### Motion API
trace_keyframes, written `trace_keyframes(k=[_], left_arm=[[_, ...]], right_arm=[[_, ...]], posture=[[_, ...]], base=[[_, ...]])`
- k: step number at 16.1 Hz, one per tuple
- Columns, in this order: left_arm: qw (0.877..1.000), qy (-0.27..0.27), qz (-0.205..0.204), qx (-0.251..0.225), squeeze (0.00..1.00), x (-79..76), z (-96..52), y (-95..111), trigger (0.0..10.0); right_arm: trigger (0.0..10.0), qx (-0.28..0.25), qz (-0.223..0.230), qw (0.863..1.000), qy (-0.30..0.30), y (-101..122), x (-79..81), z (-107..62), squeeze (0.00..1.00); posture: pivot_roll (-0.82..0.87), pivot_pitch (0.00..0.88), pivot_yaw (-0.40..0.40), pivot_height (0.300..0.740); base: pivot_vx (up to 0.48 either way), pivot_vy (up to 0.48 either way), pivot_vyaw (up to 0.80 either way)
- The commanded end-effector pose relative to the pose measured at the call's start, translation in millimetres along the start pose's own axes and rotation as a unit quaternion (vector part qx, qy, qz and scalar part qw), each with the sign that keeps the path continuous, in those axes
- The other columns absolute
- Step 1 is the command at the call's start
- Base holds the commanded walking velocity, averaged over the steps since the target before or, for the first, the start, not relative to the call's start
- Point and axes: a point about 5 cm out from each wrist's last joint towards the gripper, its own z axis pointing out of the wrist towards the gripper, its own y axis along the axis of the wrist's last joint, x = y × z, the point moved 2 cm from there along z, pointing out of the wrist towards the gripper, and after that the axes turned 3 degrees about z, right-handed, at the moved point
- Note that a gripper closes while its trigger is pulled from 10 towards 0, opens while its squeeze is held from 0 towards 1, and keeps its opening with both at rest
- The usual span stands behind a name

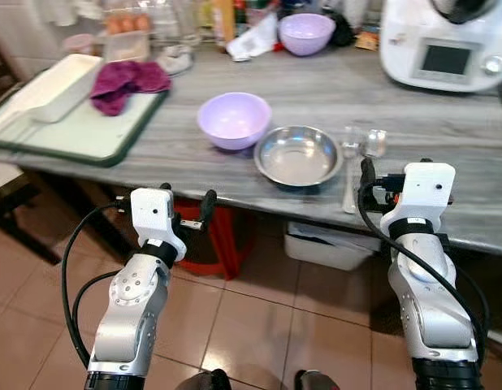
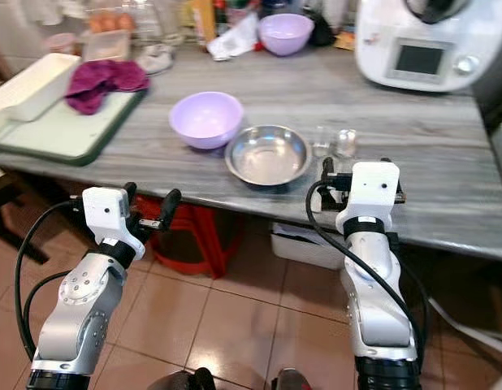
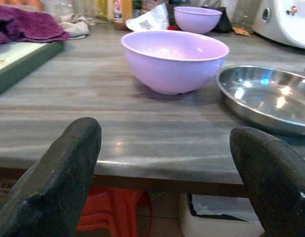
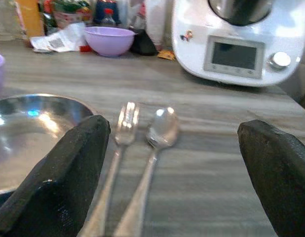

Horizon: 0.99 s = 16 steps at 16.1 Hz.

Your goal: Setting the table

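Two pieces, fork (image 4: 124,129) and spoon (image 4: 161,129), are laid just ahead of the open, empty right gripper (image 4: 174,168), beside the steel plate (image 1: 298,156); more seems left

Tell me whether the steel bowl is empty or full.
Empty: the steel bowl shows only bare, shiny metal inside, with reflections and no contents.

No words, brand names or numbers can be read anywhere. The white kitchen machine (image 4: 234,42) at the back of the desk (image 1: 316,89) has a small grey screen (image 4: 234,56) that is blank. A small coloured sticker (image 4: 186,35) sits just beside that screen, too small to read. The crumpled white packet (image 4: 58,40), well apart from the machine, carries dark print too blurred to read.
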Motion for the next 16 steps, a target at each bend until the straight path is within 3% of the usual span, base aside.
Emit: trace_keyframes(k=[1, 16], left_arm=[[1.000, 0.013, 0.007, 0.011, 0.00, 4.7, -0.7, -4.4, 10.0], [1.000, -0.006, 0.009, 0.015, 0.00, 1.3, 5.2, -5.6, 10.0]], right_arm=[[10.0, -0.002, 0.007, 1.000, 0.006, 2.4, 5.5, -2.9, 0.00], [10.0, -0.004, 0.016, 1.000, -0.007, 3.4, 4.3, -1.7, 0.00]], posture=[[-0.13, 0.133, 0.072, 0.740], [-0.15, 0.132, 0.087, 0.740]], base=[[-0.262, 0.000, 0.00], [-0.289, 0.000, 0.00]])
